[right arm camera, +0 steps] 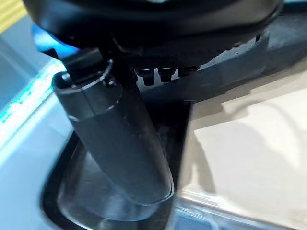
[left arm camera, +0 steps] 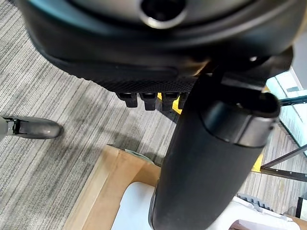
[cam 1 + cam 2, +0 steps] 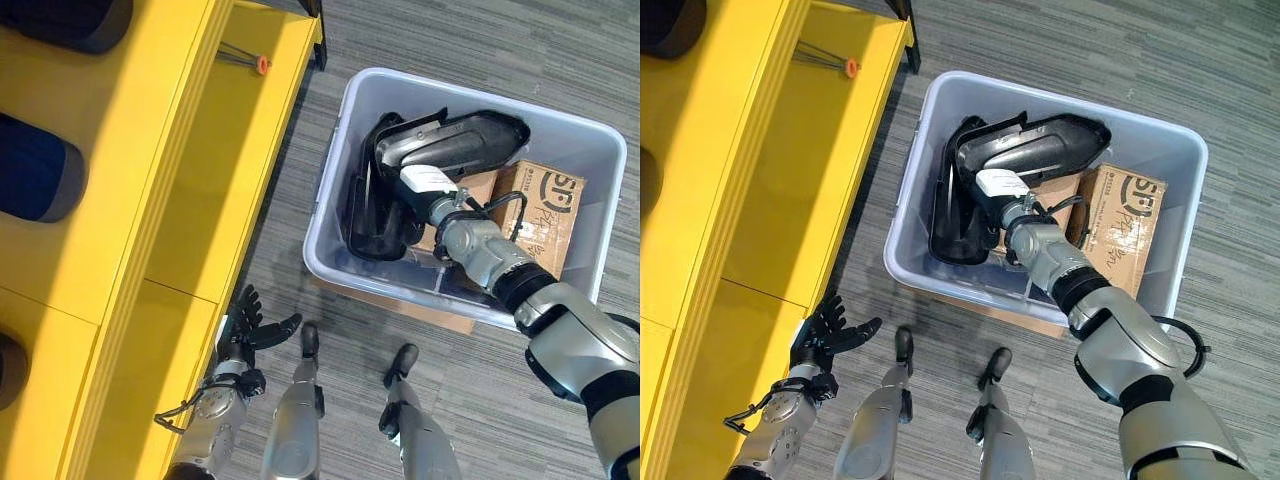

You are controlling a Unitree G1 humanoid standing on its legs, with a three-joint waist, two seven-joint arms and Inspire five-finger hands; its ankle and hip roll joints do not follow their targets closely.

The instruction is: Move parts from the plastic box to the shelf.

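My yellow shelf [image 3: 190, 200] runs along the left; beside it sits the grey box [image 3: 335, 265], holding black parts [image 3: 450, 145] and a carton [image 3: 545, 215]. My right hand [image 3: 420, 185] reaches among the parts, fingers spread. My left hand [image 3: 245, 325] hangs spread wide by the shelf.

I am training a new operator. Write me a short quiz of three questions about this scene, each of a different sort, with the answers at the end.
1. True or false: the right hand reaches into the plastic box.
2. Multiple choice: beside the black parts in the box lies a) a cardboard carton, b) a red bucket, c) a glass bottle.
3. Fill in: the left hand, fingers spread, hangs beside the ______ shelf.

Key: 1 true. 2 a, the cardboard carton. 3 yellow.
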